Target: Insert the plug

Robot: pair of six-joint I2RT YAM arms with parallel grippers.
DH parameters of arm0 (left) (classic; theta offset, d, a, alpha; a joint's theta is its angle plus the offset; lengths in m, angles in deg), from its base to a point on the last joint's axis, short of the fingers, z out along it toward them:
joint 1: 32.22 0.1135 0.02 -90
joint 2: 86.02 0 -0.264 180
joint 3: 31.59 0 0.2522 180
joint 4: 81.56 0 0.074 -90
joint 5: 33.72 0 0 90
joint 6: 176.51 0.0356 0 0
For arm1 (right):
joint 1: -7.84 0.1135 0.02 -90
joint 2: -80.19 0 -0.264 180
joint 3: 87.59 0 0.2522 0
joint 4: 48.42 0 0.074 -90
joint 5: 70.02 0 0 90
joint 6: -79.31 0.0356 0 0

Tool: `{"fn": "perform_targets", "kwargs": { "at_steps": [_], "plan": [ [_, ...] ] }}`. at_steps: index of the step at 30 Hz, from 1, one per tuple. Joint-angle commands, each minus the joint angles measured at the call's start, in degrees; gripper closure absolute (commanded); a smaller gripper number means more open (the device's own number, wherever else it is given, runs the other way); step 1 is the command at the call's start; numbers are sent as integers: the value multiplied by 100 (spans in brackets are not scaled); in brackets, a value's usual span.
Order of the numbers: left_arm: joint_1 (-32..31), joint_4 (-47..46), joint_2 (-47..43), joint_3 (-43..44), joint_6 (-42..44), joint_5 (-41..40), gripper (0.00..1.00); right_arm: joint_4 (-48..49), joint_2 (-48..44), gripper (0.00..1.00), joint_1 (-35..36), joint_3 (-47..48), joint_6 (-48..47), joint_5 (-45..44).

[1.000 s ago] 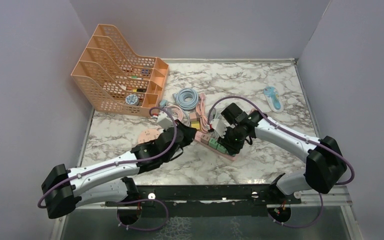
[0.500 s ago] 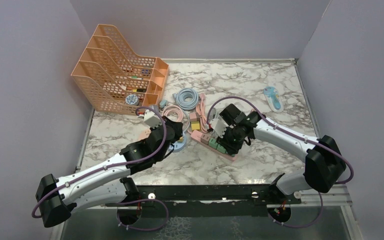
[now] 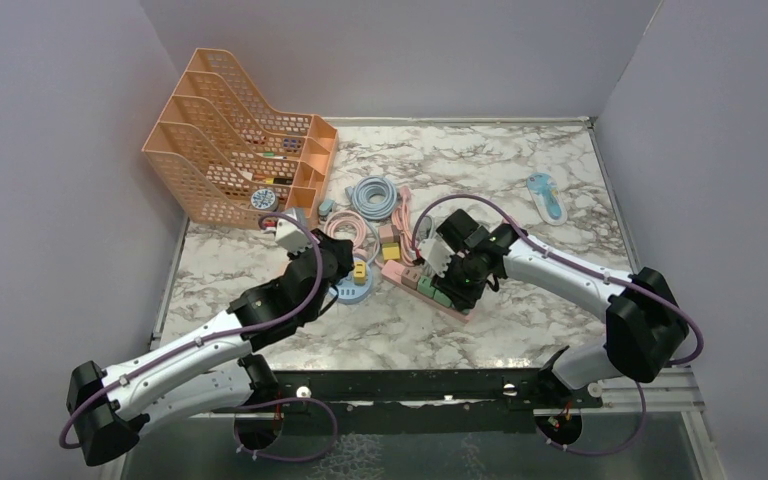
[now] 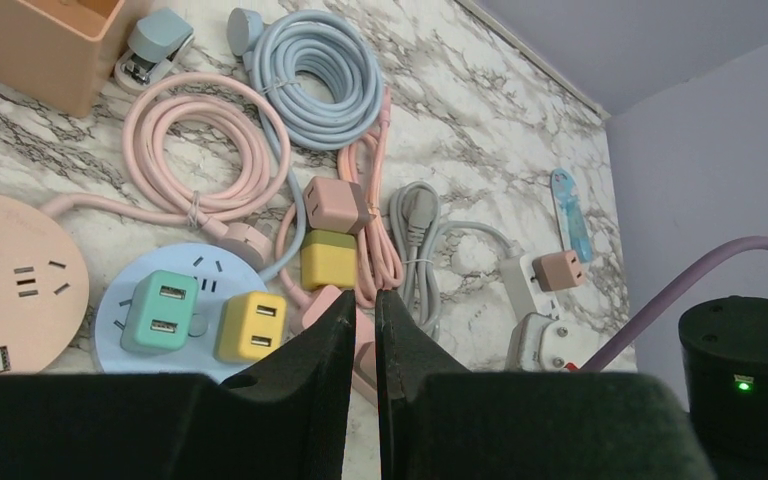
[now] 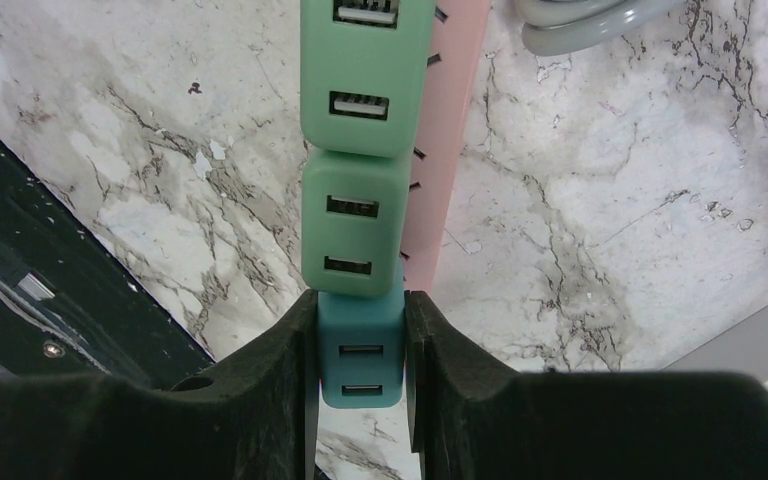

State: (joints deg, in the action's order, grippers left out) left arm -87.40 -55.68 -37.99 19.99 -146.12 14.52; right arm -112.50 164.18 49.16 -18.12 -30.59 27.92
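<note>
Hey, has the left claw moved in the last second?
Yes. The left claw, shut, has pulled back leftward from the pink power strip, ending nearer the orange file rack.

You get no readable text, brand or number anywhere. Teal plug (image 5: 361,360) and pink power strip (image 5: 457,120) show no print; markings on the round disc (image 3: 264,199) in the orange rack (image 3: 200,175) too small to read.
</note>
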Motion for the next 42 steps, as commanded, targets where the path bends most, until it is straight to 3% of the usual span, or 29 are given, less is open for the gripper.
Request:
{"fn": "perform_targets", "kwargs": {
  "at_steps": [1,5,7,10,11,24,28,36,42],
  "plan": [
    [71,122,-220,178,235,-257,84,542,503,99,25,-284,-560,-609],
    [106,165,-253,169,337,-261,84,470,378,98,25,-45,-418,-410],
    [116,159,-281,143,385,-254,84,351,215,87,23,114,-363,-255],
    [137,155,-325,103,459,-240,84,142,-27,60,25,339,-323,-124],
    [152,163,-336,106,478,-238,84,28,-78,56,25,401,-356,-65],
    [249,241,-325,94,609,-235,84,-614,-241,44,25,310,-569,422],
    [266,270,-315,68,574,-226,84,-589,-249,49,25,237,-635,506],
    [312,156,-302,163,548,-166,84,-566,217,97,25,20,-745,308],
    [372,58,-336,260,698,-235,84,-295,611,99,34,-216,-654,109]
  ]
}}
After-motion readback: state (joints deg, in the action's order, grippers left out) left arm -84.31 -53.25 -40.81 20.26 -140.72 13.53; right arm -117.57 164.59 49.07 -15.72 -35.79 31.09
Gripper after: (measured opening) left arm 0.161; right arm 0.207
